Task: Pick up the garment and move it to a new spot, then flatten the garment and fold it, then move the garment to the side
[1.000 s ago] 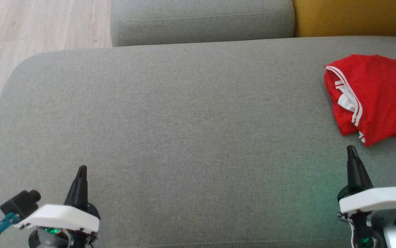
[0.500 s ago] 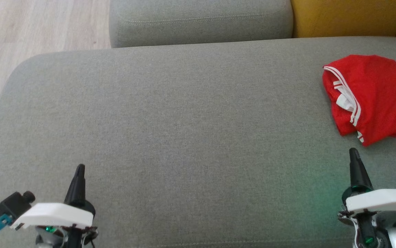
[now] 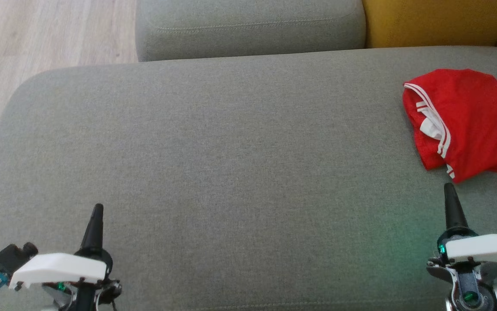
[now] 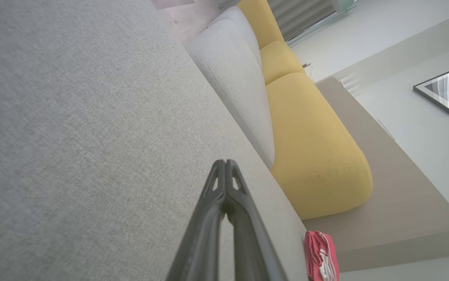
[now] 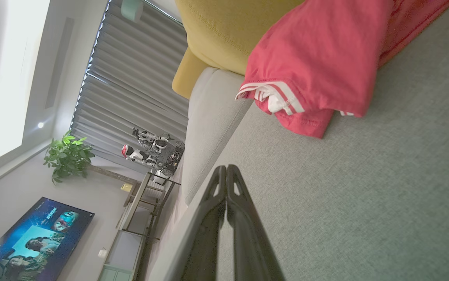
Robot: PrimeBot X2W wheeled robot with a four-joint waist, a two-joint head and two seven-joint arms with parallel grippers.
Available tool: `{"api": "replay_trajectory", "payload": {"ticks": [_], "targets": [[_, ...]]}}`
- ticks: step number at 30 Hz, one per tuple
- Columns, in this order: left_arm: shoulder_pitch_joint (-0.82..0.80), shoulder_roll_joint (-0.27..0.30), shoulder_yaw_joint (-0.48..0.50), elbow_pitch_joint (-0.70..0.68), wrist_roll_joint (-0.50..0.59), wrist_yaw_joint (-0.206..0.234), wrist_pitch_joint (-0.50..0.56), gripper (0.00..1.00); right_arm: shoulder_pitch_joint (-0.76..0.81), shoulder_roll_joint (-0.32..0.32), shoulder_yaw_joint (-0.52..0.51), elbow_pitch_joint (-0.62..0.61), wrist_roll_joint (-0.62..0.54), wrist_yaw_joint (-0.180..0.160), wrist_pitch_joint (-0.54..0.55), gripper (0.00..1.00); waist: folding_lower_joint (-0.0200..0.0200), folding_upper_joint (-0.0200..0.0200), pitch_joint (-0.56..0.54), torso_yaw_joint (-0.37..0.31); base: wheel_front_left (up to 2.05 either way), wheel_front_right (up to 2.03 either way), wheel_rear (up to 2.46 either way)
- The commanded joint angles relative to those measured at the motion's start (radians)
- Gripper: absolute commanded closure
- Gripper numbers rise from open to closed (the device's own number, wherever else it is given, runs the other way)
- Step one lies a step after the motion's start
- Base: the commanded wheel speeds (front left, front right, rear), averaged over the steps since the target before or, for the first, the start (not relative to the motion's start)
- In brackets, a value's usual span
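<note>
Since a second ago the right gripper [image 3: 448, 186] has slid a little outward, to the robot's right, and the left gripper [image 3: 97, 207] a little outward to the left. The whole head view has also drifted slightly, so part of the left one's shift belongs to the camera.

Both pairs of fingers are pressed together with nothing between them. In the right wrist view the two dark fingertips [image 5: 221, 175] meet along their length, and in the left wrist view the fingers [image 4: 218, 183] do the same. Each pair tapers to a single point above the grey sofa seat [image 3: 231, 151]; whether the tips touch the fabric cannot be told.

Just ahead of the right fingertips, a touch to their right, lies the red garment [image 3: 468, 121]. It is bunched into a rounded heap, with white stripes and a white inner patch along the edge facing the left gripper. A narrow strip of bare seat separates its nearest hem from the tips, so they are close but apart. From the left fingers the garment is well apart, far to their right across open grey upholstery; the left wrist view catches it as a small red fold beyond the fingers, low and to the right.

Farther ahead of both pairs, past the seat's back edge, stand a grey back cushion [image 3: 248, 26] and, beside it beyond the garment, a yellow cushion [image 3: 429, 21]. Pale wooden floor [image 3: 36, 34] lies ahead and to the left of the left fingers.
</note>
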Motion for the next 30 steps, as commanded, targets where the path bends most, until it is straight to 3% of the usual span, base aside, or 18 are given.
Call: {"api": "replay_trajectory", "payload": {"ticks": [1,30], "targets": [[-0.062,0.005,0.036,-0.028,-0.027,-0.012,0.011,1.0,-0.055,-0.005,0.009,-0.025,0.031,0.0,0.005,1.0,0.0,0.0,0.0,0.0,0.0,0.0,0.0],[-0.099,-0.024,0.1,-0.008,-0.359,-0.041,0.091,1.0,-0.081,-0.007,-0.009,0.012,0.385,-0.001,0.038,1.0,0.0,0.0,-0.008,-0.01,0.0,0.0,0.0]]}}
